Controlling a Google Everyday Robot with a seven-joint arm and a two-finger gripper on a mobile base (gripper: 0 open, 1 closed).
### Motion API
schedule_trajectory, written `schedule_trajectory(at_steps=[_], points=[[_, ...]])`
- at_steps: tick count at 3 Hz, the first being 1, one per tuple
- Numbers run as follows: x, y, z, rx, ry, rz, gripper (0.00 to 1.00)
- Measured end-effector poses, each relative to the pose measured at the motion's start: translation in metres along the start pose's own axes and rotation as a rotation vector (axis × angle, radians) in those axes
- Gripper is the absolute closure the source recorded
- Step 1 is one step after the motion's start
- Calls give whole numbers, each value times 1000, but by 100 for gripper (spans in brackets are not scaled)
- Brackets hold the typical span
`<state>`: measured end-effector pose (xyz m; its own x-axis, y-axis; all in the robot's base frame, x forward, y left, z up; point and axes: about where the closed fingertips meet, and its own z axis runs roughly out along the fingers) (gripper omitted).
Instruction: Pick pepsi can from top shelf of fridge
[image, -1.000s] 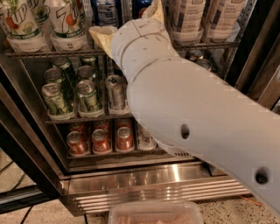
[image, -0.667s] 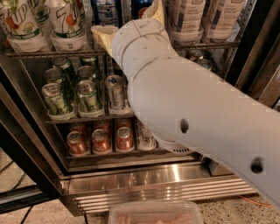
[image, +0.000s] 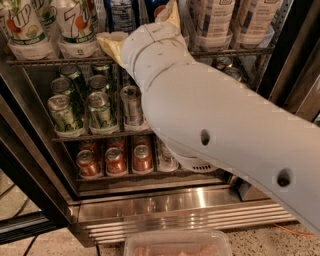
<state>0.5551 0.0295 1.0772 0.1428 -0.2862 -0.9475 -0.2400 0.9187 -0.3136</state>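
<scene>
The pepsi can (image: 122, 15), dark blue with white small print, stands on the top shelf (image: 227, 51) of the fridge (image: 175, 202), between the 7UP bottles (image: 75, 25) and the white bottles (image: 212, 22). My gripper (image: 139, 26) is up at this shelf, at the end of my white arm (image: 210, 120). Its pale yellow fingers (image: 111, 44) are spread apart, one low and left of the can, the other (image: 171, 12) to the can's right. The arm hides the can's lower part and whether the fingers touch it.
Green and silver cans (image: 100, 107) fill the middle rack, red cans (image: 116, 161) the lower one. A black door frame (image: 292, 55) runs down the right side. A clear plastic tray (image: 177, 244) sits at the bottom edge, in front of the ribbed steel base panel.
My forearm has shifted slightly upward. The gripper stays at the top shelf by the can.
</scene>
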Motion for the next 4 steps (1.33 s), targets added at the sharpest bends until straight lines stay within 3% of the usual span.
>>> schedule_trajectory(at_steps=[1, 2, 3, 4], points=[[-7, 3, -5, -3, -5, -5, 16], [-21, 19, -36, -47, 27, 14, 17], [-23, 20, -37, -50, 26, 17, 15], [-28, 22, -33, -48, 12, 21, 22]])
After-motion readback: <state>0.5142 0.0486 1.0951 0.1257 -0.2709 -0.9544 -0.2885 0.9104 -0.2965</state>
